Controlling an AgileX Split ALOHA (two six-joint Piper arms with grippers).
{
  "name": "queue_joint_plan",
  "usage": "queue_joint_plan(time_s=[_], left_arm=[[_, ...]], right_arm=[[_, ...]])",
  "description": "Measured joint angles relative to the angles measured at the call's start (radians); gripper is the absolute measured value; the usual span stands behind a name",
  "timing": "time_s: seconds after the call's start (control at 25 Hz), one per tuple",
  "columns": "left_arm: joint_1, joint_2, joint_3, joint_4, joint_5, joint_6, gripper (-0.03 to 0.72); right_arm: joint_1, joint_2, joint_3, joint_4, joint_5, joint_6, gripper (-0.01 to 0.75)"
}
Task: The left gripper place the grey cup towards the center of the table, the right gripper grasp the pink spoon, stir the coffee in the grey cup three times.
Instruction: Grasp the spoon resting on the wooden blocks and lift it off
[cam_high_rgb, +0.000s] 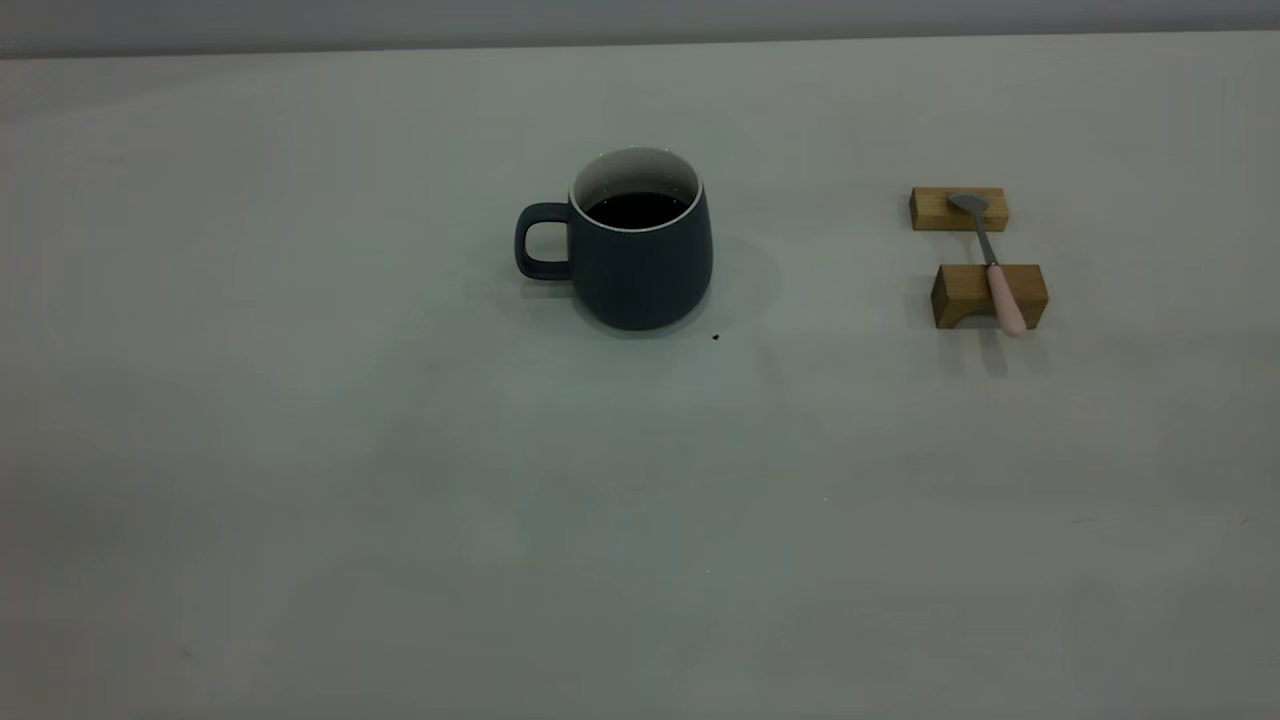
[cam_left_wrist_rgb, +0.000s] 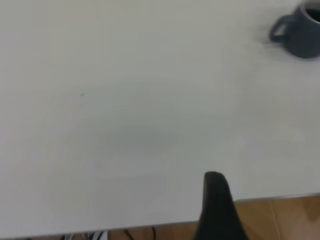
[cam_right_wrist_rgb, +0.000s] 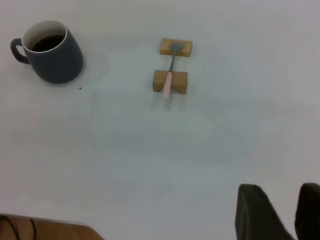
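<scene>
The grey cup (cam_high_rgb: 640, 250) stands upright near the middle of the table (cam_high_rgb: 400, 500), handle to the left, with dark coffee (cam_high_rgb: 637, 209) inside. The pink spoon (cam_high_rgb: 990, 265) lies across two wooden blocks (cam_high_rgb: 988, 296) at the right, bowl on the far block, pink handle over the near one. Neither arm shows in the exterior view. In the left wrist view the left gripper (cam_left_wrist_rgb: 270, 200) is open above the table's edge, only one finger (cam_left_wrist_rgb: 216, 200) showing, and the cup (cam_left_wrist_rgb: 300, 31) is far off. The right gripper (cam_right_wrist_rgb: 282, 200) is open and empty, well short of the spoon (cam_right_wrist_rgb: 169, 75) and cup (cam_right_wrist_rgb: 52, 52).
A tiny dark speck (cam_high_rgb: 715, 337) lies just right of the cup's base. The far wooden block (cam_high_rgb: 958, 208) carries the spoon's bowl. A brown floor (cam_left_wrist_rgb: 280, 215) shows past the table's edge beneath the left gripper.
</scene>
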Motion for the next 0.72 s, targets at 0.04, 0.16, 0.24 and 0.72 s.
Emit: queue_joint_plan(time_s=[0.04,0.16,0.24,0.72], left_arm=[[0.017,0.000,0.000,0.000,0.001,0.000,0.568],[0.042,0.000,0.000,-0.002,0.001,0.000,0.568],[0.042,0.000,0.000,-0.002,0.001,0.000,0.568],[0.042,0.000,0.000,-0.002,0.001,0.000,0.568]], right_arm=[[0.000,0.000,0.000,0.006,0.000,0.000,0.238],[0.000,0.000,0.000,0.035,-0.010,0.006,0.238],[0.000,0.012,-0.003,0.075,-0.042,0.012,0.243],[0.000,0.633,-0.011,0.217,-0.441,-0.116,0.492]])
